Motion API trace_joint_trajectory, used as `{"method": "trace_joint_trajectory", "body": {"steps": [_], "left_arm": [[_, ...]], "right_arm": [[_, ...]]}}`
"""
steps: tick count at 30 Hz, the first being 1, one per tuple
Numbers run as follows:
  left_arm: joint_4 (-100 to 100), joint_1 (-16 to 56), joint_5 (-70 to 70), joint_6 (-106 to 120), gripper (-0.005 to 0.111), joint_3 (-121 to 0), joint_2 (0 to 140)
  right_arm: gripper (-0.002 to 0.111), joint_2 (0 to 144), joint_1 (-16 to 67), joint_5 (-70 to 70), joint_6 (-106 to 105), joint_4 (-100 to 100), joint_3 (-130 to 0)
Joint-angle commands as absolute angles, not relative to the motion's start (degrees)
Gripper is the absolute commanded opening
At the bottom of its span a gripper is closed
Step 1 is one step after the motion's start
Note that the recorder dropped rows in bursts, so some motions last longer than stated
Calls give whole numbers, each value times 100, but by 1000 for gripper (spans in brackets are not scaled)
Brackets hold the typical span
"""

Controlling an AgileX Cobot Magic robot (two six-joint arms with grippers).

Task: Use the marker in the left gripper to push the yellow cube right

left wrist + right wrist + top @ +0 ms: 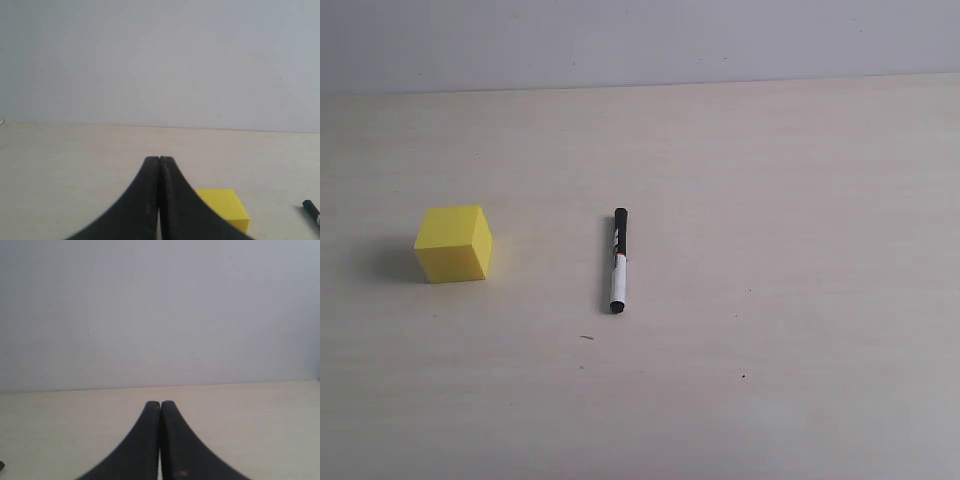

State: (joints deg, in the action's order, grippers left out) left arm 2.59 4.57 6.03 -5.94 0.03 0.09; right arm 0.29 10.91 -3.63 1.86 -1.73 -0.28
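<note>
Since the marker (618,260) lies loose on the worktop (800,200) at mid-frame, right of the yellow cube (454,243) at centre left, the left hand (159,161), tips pressed together on nothing, would first need to fetch it; the right hand (160,404) is likewise closed.

Yellow cube (454,243) left on a pale table (800,200), white-and-black marker (618,260) flat, well apart to its right.
</note>
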Motion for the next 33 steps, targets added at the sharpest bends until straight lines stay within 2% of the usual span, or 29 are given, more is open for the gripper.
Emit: {"method": "trace_joint_trajectory", "body": {"steps": [1,10,15,25,29,33], "left_arm": [[238,458,540,-621,0,0,0],[225,458,316,-724,0,0,0],[-524,458,199,-3202,0,0,0],[-512,458,-1837,-3557,0,0,0],[-35,458,-1538,-3493,0,-685,237],[797,458,-1090,-3459,0,-1675,1163]], "right_arm": [[0,0,1062,-337,172,-160,0],[0,0,1062,-337,172,-160,0],[0,0,1062,-337,172,-160,0],[0,0,1062,-337,172,-160,0],[0,0,1062,-337,172,-160,0],[0,0,1062,-337,172,-160,0]]}}
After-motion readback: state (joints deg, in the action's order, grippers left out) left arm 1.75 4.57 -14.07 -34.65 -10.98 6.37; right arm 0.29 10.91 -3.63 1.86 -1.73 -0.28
